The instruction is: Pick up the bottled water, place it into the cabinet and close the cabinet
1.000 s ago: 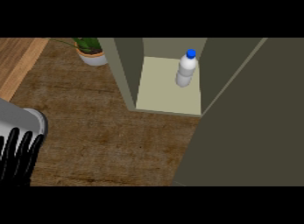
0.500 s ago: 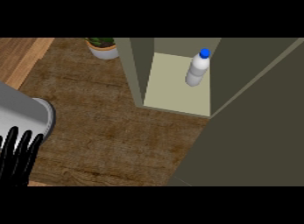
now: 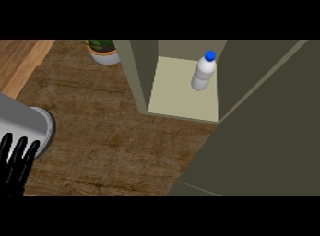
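A white water bottle (image 3: 202,75) with a blue cap stands upright inside the olive cabinet (image 3: 140,73), on its pale shelf floor near the right wall. The cabinet door (image 3: 271,133) fills the right side of the head view, swung across toward the opening. My left hand (image 3: 9,166) shows at the lower left with its fingers straight and pointing up, holding nothing and far from the bottle. The right hand is not visible; the door covers that side.
A potted plant (image 3: 103,50) in a grey pot stands at the back, left of the cabinet. A grey rounded object stands at the left edge. Dark wooden counter (image 3: 108,133) lies between the hand and the cabinet; lighter wood shows at the far left.
The view has shifted, so the cabinet and bottle sit further right in frame. The door covers more of the right side. The left hand stays still at the lower left.
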Motion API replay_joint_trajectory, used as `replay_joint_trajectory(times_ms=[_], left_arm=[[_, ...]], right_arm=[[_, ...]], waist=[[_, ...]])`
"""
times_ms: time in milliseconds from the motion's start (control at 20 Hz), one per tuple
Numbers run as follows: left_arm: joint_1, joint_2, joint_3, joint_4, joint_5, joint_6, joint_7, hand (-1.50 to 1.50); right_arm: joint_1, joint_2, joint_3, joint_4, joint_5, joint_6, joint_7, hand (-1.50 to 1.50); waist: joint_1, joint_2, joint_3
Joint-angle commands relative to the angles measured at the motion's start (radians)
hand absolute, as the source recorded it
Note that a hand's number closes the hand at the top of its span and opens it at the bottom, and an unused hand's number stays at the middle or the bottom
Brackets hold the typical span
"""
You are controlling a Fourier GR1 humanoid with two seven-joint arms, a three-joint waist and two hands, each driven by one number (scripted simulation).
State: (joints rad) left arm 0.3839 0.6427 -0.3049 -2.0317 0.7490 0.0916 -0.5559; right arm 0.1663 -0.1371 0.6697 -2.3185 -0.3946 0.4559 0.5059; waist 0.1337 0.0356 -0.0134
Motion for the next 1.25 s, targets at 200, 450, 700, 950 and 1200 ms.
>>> replay_joint_trajectory(times_ms=[200,450,700,950,1200], left_arm=[[0.026,0.005,0.022,0.004,0.007,-0.012,-0.016,-1.50],[0.029,0.005,0.017,0.010,0.026,-0.040,-0.011,-1.50],[0.023,0.020,0.022,0.016,0.027,-0.062,-0.003,-1.50],[0.025,0.005,0.020,0.028,0.029,-0.062,-0.005,-1.50],[0.026,0.004,0.042,0.059,0.040,-0.092,-0.015,-1.50]], right_arm=[[-0.056,0.131,-0.167,0.146,0.042,-0.272,-0.074,1.50],[-0.202,0.132,-0.278,0.269,0.015,-0.380,-0.073,1.50],[-0.464,0.136,-0.344,0.491,0.001,-0.561,-0.107,1.50],[-0.760,0.137,-0.396,0.769,-0.057,-0.671,-0.136,1.50],[-1.010,0.137,-0.426,1.032,-0.148,-0.730,-0.199,1.50]], waist=[[-0.013,0.005,0.005],[0.005,0.001,0.005],[0.026,0.001,0.009],[0.020,-0.006,0.011],[-0.009,-0.013,0.011]])
